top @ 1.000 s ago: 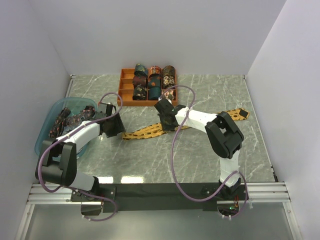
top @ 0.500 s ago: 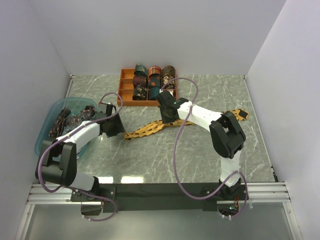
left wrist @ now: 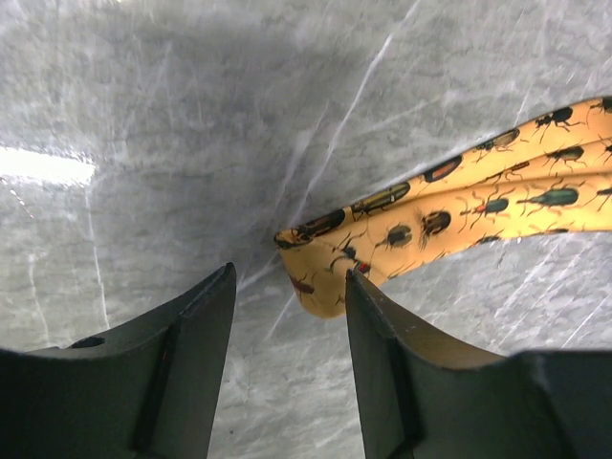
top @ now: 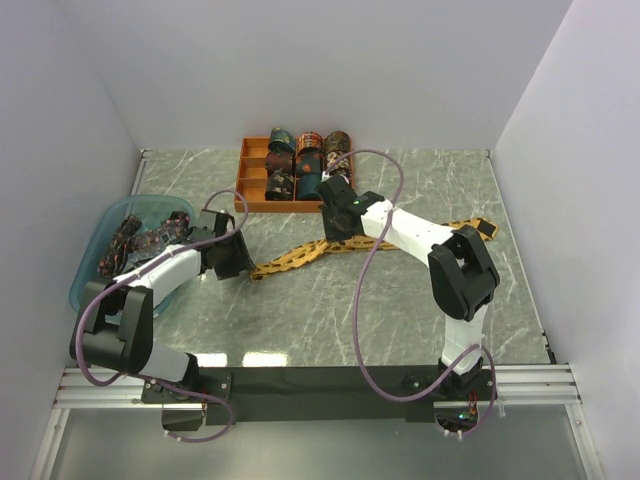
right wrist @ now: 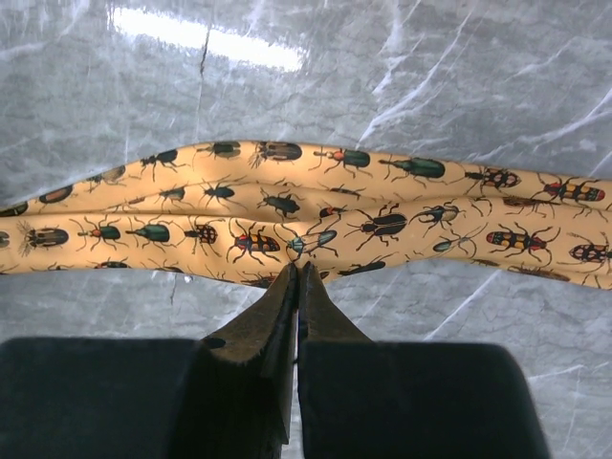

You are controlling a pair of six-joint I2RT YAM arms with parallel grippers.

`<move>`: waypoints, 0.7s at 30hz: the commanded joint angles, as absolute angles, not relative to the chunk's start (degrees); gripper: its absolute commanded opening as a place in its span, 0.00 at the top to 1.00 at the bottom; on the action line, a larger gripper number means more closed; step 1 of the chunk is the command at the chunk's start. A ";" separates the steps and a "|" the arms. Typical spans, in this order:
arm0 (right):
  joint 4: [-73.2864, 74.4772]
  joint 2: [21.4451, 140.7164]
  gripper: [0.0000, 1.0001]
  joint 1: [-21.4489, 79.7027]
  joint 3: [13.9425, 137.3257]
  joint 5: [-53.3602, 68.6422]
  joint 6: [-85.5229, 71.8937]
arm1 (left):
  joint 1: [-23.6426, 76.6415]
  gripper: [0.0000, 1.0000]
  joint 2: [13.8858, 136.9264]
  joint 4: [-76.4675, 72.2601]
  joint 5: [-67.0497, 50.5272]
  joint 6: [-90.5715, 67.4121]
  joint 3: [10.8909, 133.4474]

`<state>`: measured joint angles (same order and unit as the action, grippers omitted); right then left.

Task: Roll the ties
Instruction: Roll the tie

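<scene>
Mustard tie (top: 290, 261): mid-length hidden under right arm (top: 402, 228) in top view; runs off right edge in left wrist view, off both sides in right wrist view. Loose ties (top: 140, 240) in basin (top: 150, 198): tangled, count unreadable. Rolled ties (top: 310, 165) in tray (top: 252, 176): patterns too small.

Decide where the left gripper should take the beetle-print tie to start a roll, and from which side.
Grip the folded end of the tie, coming from above with the open left gripper astride it. That end lies flat, narrow and free on the table, right by the jaws.
</scene>
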<state>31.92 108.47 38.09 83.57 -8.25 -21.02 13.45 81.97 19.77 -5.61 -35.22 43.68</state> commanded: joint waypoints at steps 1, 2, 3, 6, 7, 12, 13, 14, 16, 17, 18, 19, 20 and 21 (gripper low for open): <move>29.80 107.75 0.97 37.18 86.66 -7.91 -20.13 | 14.06 0.45 80.15 19.25 -6.59 -36.21 43.33; 29.71 108.10 0.97 37.09 86.83 -7.82 -20.04 | 14.15 0.45 80.42 19.34 -6.42 -36.38 43.50; 29.27 108.89 0.97 37.09 86.84 -7.65 -20.04 | 14.32 0.45 80.68 19.42 -6.24 -36.47 43.51; 28.39 110.21 0.97 36.74 86.84 -7.38 -20.13 | 14.59 0.50 82.09 20.21 -5.19 -36.83 44.21; 28.30 110.65 0.97 36.56 86.84 -6.95 -20.21 | 14.68 0.53 82.61 20.56 -4.84 -36.83 44.30; 27.25 112.41 0.94 36.12 86.31 -5.98 -20.39 | 14.68 0.70 83.67 21.71 -2.38 -36.91 45.53; 26.90 112.50 0.94 35.95 86.05 -5.89 -20.56 | 14.68 0.73 83.85 21.88 -2.11 -36.74 45.61; 26.63 112.59 0.94 35.77 85.35 -5.54 -20.74 | 14.68 0.76 83.93 22.41 -1.07 -36.74 45.88; 25.75 112.68 0.91 35.42 84.73 -5.10 -21.18 | 14.68 0.84 84.02 23.29 -0.18 -36.48 46.32; 25.58 112.68 0.90 35.25 84.47 -4.84 -21.27 | 14.68 0.85 84.11 23.64 -0.18 -36.30 46.67; 25.40 112.41 0.87 35.07 83.77 -4.22 -21.44 | 14.68 0.86 84.11 24.43 2.00 -36.21 46.93; 25.31 112.15 0.84 34.55 83.32 -3.87 -21.53 | 14.68 0.87 84.11 24.69 2.54 -35.86 47.02; 25.31 111.63 0.82 34.19 82.89 -3.52 -21.62 | 14.68 0.87 83.94 24.87 2.90 -35.77 47.20; 25.31 110.23 0.77 33.84 81.58 -2.99 -21.71 | 14.68 0.87 84.02 25.31 3.60 -35.68 47.20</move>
